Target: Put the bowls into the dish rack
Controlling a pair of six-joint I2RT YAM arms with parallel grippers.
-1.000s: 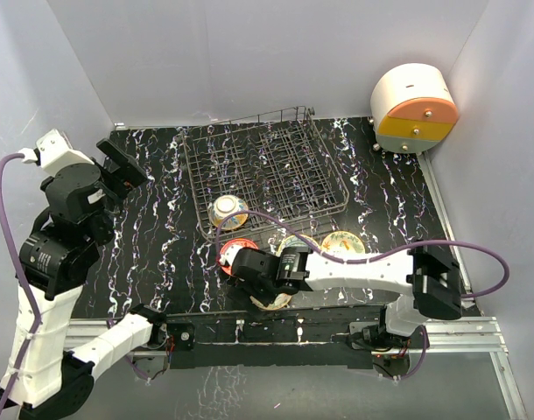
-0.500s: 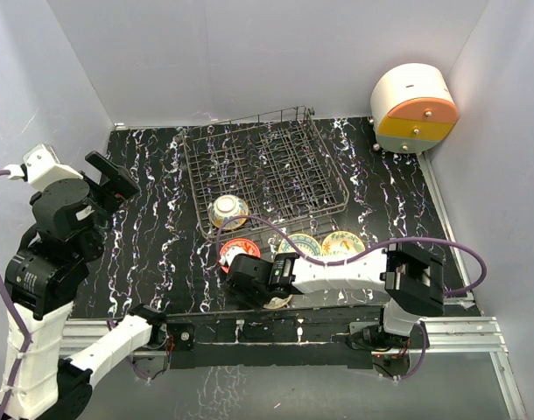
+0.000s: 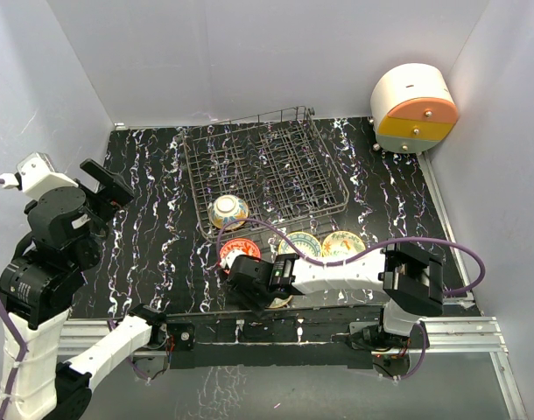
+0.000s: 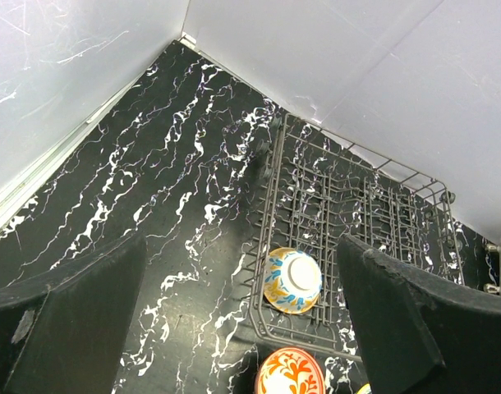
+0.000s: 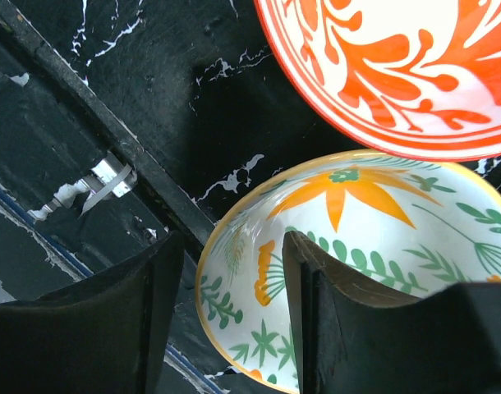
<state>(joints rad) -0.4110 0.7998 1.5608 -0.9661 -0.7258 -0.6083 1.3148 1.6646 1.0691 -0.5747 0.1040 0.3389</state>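
The dark wire dish rack [image 3: 267, 166] holds one blue-yellow bowl [image 3: 228, 211], which lies upside down in its near left corner in the left wrist view [image 4: 293, 279]. A red bowl [image 3: 239, 251], a pale green-patterned bowl [image 3: 299, 244] and another bowl [image 3: 342, 242] sit on the table before the rack. My right gripper [image 5: 232, 246] is open and straddles the near rim of the orange-green bowl [image 5: 374, 238], one finger inside it and one outside. My left gripper [image 4: 242, 246] is open, empty and high above the table's left side.
The round white, orange and yellow drawer unit [image 3: 414, 109] stands at the back right. The red bowl [image 5: 406, 66] lies right beside the orange-green one. A black rail [image 5: 111, 131] runs along the table's front edge, just under the right gripper. Grey walls close in three sides.
My left arm has drawn back to the left and lower in the top view. My right gripper has come down, over the orange-green bowl.
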